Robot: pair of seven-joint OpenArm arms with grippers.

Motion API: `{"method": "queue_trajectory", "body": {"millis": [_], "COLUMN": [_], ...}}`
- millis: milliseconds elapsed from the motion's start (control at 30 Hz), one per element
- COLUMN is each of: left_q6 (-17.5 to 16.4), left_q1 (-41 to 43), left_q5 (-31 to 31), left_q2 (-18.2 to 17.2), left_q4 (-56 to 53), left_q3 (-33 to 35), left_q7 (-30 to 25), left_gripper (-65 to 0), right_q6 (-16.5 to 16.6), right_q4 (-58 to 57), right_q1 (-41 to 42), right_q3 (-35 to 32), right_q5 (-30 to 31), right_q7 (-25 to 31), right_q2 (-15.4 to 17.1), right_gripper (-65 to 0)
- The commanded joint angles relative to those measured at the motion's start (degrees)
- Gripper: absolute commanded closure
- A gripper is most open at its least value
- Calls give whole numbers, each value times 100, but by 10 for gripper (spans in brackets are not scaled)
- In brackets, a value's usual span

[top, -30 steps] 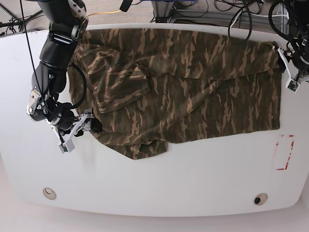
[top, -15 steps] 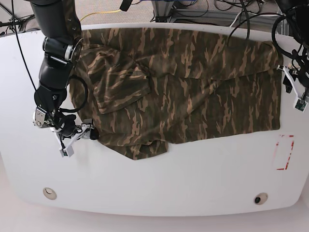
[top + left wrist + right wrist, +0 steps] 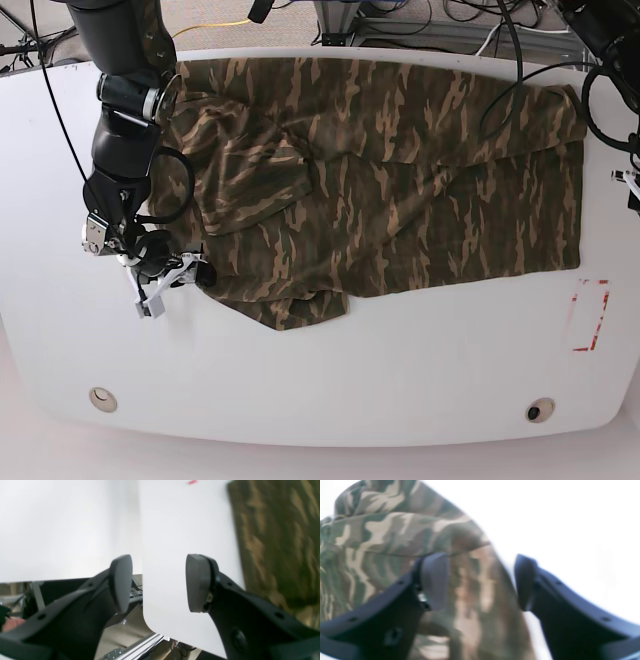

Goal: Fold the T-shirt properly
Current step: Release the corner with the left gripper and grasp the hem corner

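In the base view, going left to right, the right gripper sits low at the near-left edge of the T-shirt; its wrist view shows the 2 fingers apart with camouflage cloth lying between them, one finger over the fabric and the other over bare white surface; whether the pads touch the cloth cannot be told, since that picture is blurred. The dark arm above it overlaps the shirt's far-left corner. The T-shirt lies spread over the far half of the white table, reaching almost from the left arm side to the right edge; a sleeve is folded in over the body near the left-centre, and a rumpled lobe of hem juts toward the near side. A round grommet sits near the near-left table edge, a second one near the near-right; a red-outlined rectangle is marked just beyond the shirt's near-right corner. Black cables hang over the far-right corner of the cloth. The left gripper holds its 2 pads apart on nothing, beside the shirt's right edge, at the table's rounded corner.
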Motion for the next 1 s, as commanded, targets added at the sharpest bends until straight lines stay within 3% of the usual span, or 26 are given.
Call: {"method": "queue_trajectory", "body": {"millis": [0,133,267,367,433,533,667,967], "left_q6": [32,32,32,32,370,757,915,941], "left_q1": [-285,-699,-997,-1094,-1147,-1463,-1754,-2202], "left_q5": [101,268,268,268,242,259,233,259], "left_q2": [-82,-73,-64,-55,-11,76,94,296], "left_q4": [-111,-515,-1148,-1570,-1948,-2757,-3434,-4796], "left_q3": [-32,-14,21,30,47,267,311,328], "left_q7": [-96,-176,-685,-1169,-1398,-1521,-1529,-2110], "left_gripper": [-310,-310,-310,-311,-317,-414,-515,-515], "right_q6": [36,36,36,36,36,36,36,36], "right_q4": [59,50,50,50,50,50,50,67], "right_q1": [120,120,129,129,129,129,138,129], "right_q3": [-11,-11,-11,-11,-11,-11,-11,15], "right_q5": [-15,-15,-24,-24,-33,-121,-332,-332], "right_q7": [-78,-69,-61,-61,-52,-52,-52,-96], "right_q2": [-40,-67,-190,-181,-172,-164,-172,-155], "right_gripper": [-330,-325,-309,-222,-133,-33,-25,-25]}}
